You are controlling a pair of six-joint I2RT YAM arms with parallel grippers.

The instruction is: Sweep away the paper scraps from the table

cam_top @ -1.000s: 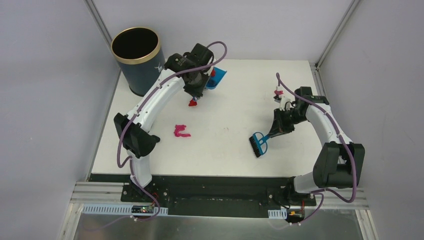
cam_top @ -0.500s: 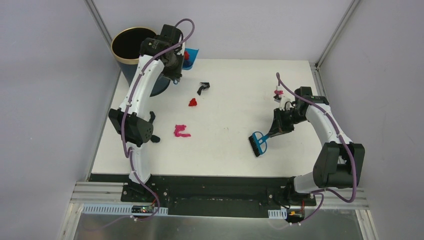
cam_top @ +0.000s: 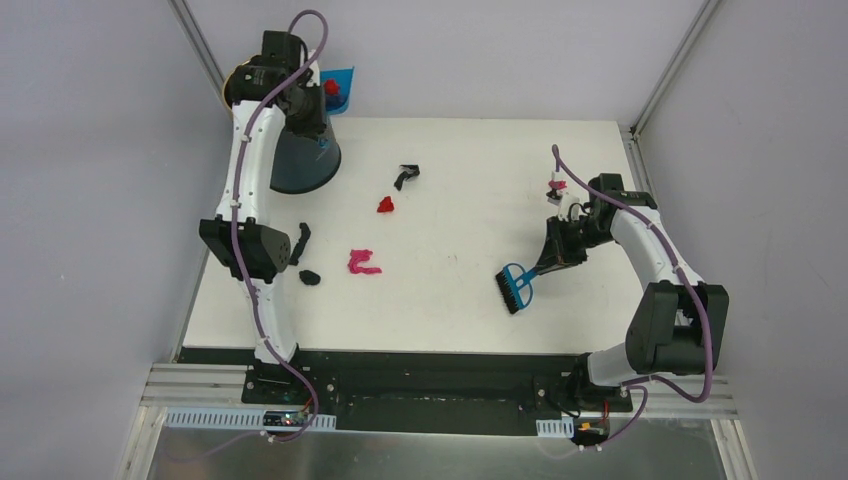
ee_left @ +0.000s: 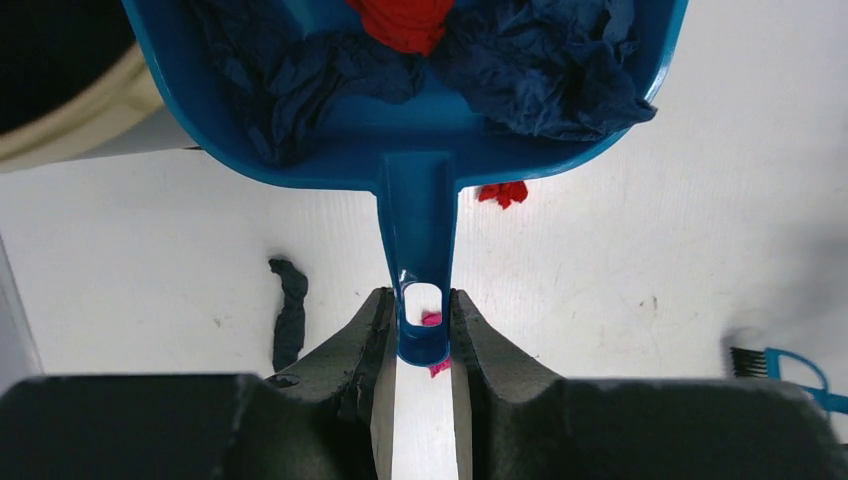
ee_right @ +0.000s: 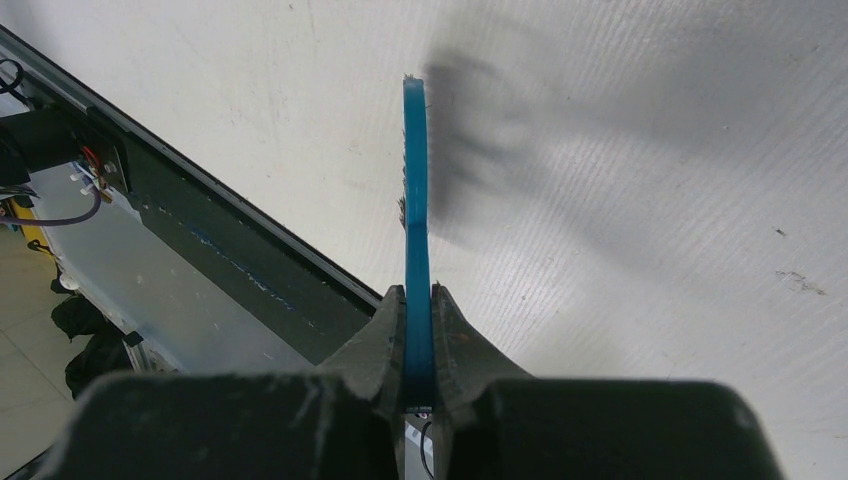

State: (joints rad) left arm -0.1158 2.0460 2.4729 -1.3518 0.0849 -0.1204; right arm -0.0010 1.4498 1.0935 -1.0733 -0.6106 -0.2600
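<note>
White table [cam_top: 470, 200] enclosed by grey walls [cam_top: 100, 150], seen from above and from both wrists. At the far left corner the left gripper [ee_left: 422, 320] pinches the tip of the blue dustpan [ee_left: 420, 150] handle between its fingers [ee_left: 365, 340]. The pan is raised just beside the gold rim of the dark blue bin [cam_top: 305, 165] and carries crumpled dark blue paper [ee_left: 540, 70] and a red piece [ee_left: 400, 20].

One second earlier the same pan hangs low over the far middle of the table; half a second earlier it is at the bin's right side. The left arm has since swung further left and toward the back wall.

Loose paper scraps [cam_top: 363, 262] lie on the table:
- a black scrap [cam_top: 406, 176], uncovered by that swing;
- a red scrap [cam_top: 386, 204] near it;
- a magenta scrap [cam_top: 363, 262] closer to the bases;
- two dark bits [cam_top: 310, 277] beside the left arm's elbow, which hid them before.

The red and magenta scraps lie where they lay.

Right of centre, the right gripper [ee_right: 418, 300] is pressed tight on the thin blue handle of the brush [cam_top: 518, 288]. Whether the black bristles touch the table cannot be told. Right arm and brush are unchanged across all three top views.
</note>
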